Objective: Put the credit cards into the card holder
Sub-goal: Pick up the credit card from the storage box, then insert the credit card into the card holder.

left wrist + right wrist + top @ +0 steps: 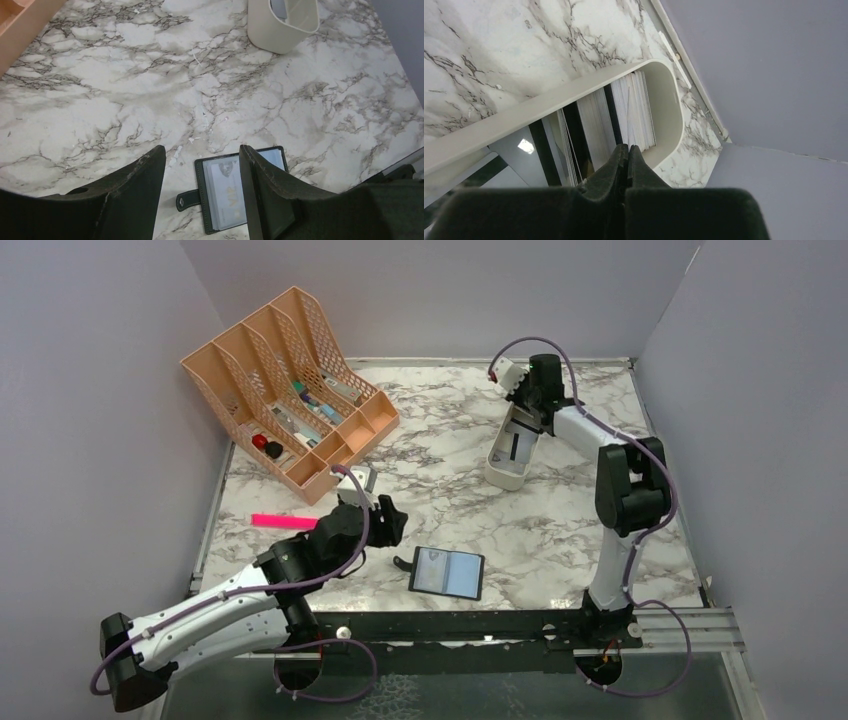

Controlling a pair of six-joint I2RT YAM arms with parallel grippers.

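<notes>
The credit cards (636,107) are standing on edge in a white tray (549,105), sitting in the upper right of the overhead view. My right pincer (627,150) is reaching into that tray, its tips pressing together just at the cards' edges; whether a card is caught between them I cannot tell. My left pincer (202,152) is hanging spread above the open card holder (222,192), which is lying low in the middle of the marble table (125,100).

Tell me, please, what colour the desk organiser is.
The organiser is peach-orange, clearest in the top view.
</notes>
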